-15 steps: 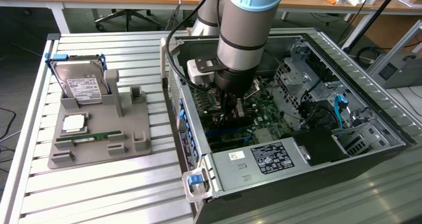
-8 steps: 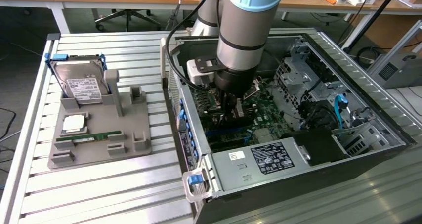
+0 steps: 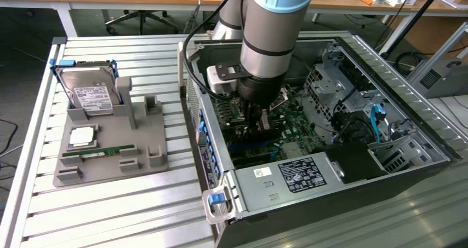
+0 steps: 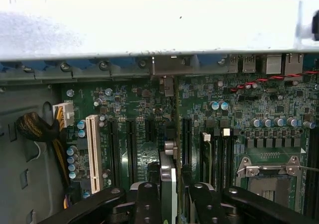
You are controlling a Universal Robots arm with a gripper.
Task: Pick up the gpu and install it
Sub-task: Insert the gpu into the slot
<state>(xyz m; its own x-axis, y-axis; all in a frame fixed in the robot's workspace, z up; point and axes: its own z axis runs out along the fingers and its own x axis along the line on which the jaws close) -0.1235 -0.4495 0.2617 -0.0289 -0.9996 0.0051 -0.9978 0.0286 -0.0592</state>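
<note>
- At the exterior view's left, what's on the slatted table (image 3: pixel 109 215)?
- Gray fixture (image 3: pixel 109 174). Far end: hard drive (image 3: pixel 91 94) w/ white label, propped up in a blue frame (image 3: pixel 80 65). Nearer: a square processor chip (image 3: pixel 82 137), then a green memory stick (image 3: pixel 98 151) lying flat in its groove. Beyond the table, far side: office chair base (image 3: pixel 139 21).
- Moving right?
- Open PC case (image 3: pixel 398 89), lying on its side, motherboard (image 3: pixel 296 122) facing up. Blue latch (image 3: pixel 216 199) at its near-left corner, power supply (image 3: pixel 292 177) w/ label along the near edge.
- And the arm (image 3: pixel 270 29)?
- Stands over the middle of the case, pointing straight down. Its gripper (image 3: pixel 261 122) is low over the board.
- Claw state?
- Clenched on the gpu (image 3: pixel 263 132). Dark card stands upright on edge in its grip, low against the motherboard. Wrist cam agrees: gripper (image 4: pixel 173 186) has one finger (image 4: pixel 148 204) each side of the gpu (image 4: pixel 168 176), seen edge-on, running toward the case's rear wall.
- Seated yet?
- Can't tell; bottom edge is hidden.
- Anything beside the card?
- Wrist cam: black slots (image 4: pixel 130 144) flank it, a white slot (image 4: pixel 93 152) further off on one side, processor socket (image 4: pixel 271 176) w/ metal frame on the other. Past the white slot, a yellow-and-black wire bundle (image 4: pixel 37 129) ends in a white plug (image 4: pixel 65 115). Red-black twisted wire (image 4: pixel 269 78) near the rear ports (image 4: pixel 271 64).
- Far right of the case?
- Drive cage (image 3: pixel 329 86), blk cables (image 3: pixel 351 127) and a blue cable (image 3: pixel 378 119).
</note>
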